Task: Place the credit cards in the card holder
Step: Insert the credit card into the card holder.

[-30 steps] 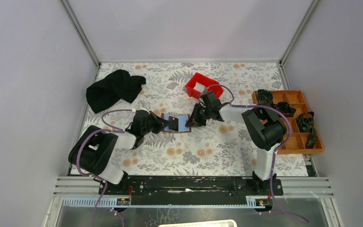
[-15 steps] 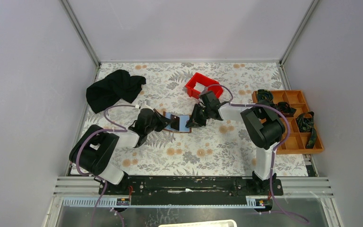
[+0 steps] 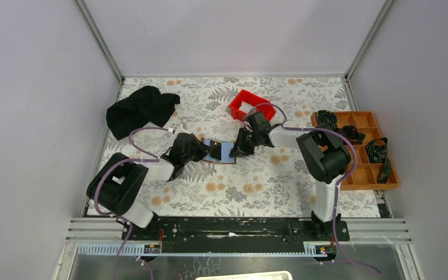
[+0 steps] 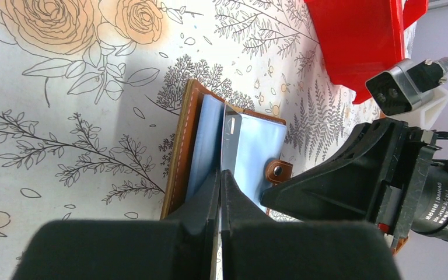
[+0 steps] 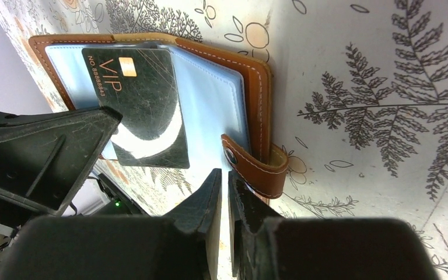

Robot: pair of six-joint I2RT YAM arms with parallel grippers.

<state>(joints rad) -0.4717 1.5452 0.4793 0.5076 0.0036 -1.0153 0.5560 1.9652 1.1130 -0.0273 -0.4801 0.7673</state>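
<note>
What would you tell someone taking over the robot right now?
Left fingers: shut on the dark card, held over the open wallet.
Right fingers: shut, at the wallet's edge by the clasp.
Done: the wallet is open and the card is at its blue lining.
Left: the card does not look tucked in yet, so slide it into a pocket and let go. What looks like another card is in the red box.
</note>
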